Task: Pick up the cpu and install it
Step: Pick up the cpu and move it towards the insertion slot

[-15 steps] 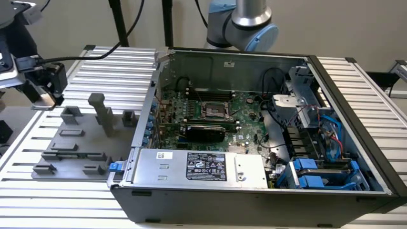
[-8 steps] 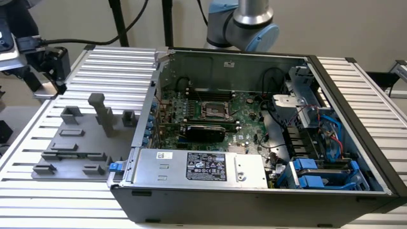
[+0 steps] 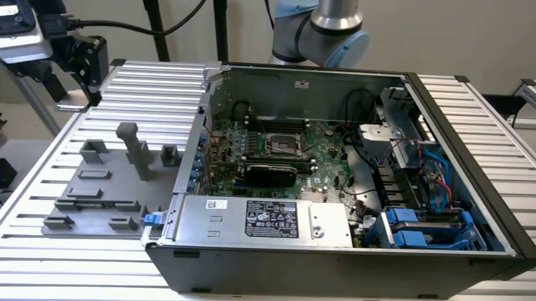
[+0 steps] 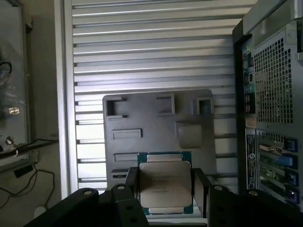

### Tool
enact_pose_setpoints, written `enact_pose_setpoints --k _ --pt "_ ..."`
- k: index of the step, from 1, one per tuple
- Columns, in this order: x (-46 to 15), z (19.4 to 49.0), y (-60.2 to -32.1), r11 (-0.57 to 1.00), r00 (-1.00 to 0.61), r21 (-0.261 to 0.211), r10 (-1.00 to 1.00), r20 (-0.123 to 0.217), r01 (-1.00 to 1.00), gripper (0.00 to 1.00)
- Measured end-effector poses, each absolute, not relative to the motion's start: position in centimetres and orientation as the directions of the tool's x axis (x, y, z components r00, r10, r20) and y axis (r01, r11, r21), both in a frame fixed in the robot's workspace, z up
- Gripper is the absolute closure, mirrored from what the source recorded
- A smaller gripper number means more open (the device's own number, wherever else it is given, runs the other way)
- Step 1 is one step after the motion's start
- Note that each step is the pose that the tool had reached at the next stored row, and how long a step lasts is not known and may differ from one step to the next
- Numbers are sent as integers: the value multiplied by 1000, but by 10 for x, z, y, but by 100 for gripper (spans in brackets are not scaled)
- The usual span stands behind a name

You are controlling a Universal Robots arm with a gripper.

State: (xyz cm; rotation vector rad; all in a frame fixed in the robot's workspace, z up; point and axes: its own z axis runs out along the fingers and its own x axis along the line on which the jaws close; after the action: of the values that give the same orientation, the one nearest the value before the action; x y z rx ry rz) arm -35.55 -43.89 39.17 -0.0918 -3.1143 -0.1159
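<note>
- Jaws closed on the cpu [image 4: 165, 185]: the two dark fingers [image 4: 199, 189] bear on opposite edges of the chip, and its silver top faces the wrist camera.
- Cpu position: held in the air, touching no surface. A thin green rim shows round the metal top.
- Tool head [image 3: 82, 55]: raised above the slatted desk [image 3: 159, 81], toward the exterior view's left. It is beyond the fixture plate and apart from it.
- Grey fixture plate [image 3: 99, 188]: lies flat on the desk, just beside the computer case. In the wrist view it sits beneath the held chip, and no second chip can be made out in its recesses. Judgement: the pick-up half of the task is done.
- Computer case [image 3: 335, 269]: lies open on the desk, well apart from the tool head, with the motherboard [image 3: 322, 147] exposed inside.
- Socket [image 3: 282, 144]: a dark square inside a metal frame near the middle of the motherboard. No silver top can be made out in it. Judgement: the cpu is not yet installed, so the install half of the task is outstanding.
</note>
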Motion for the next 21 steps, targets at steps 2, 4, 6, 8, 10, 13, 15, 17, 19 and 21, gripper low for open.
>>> enact_pose_setpoints --k 2,4,6,8,10,13,15,17,19,21 --pt "-347 399 -439 995 -998 74 58 28 60 45" --pt "-337 403 -439 995 -998 74 58 29 60 45" --pt "-328 406 -439 995 -998 74 58 29 60 45" --pt "-319 407 -439 995 -998 75 58 29 60 45" --pt "-310 408 -439 995 -998 77 58 29 60 45" --pt "-296 409 -439 995 -998 79 58 30 60 45" --pt "-287 410 -439 995 -998 80 58 30 60 45" --pt "-278 411 -439 995 -998 81 58 30 60 45" --pt "-269 411 -439 995 -998 82 58 30 60 45" --pt "-260 411 -439 995 -998 83 58 30 60 45"
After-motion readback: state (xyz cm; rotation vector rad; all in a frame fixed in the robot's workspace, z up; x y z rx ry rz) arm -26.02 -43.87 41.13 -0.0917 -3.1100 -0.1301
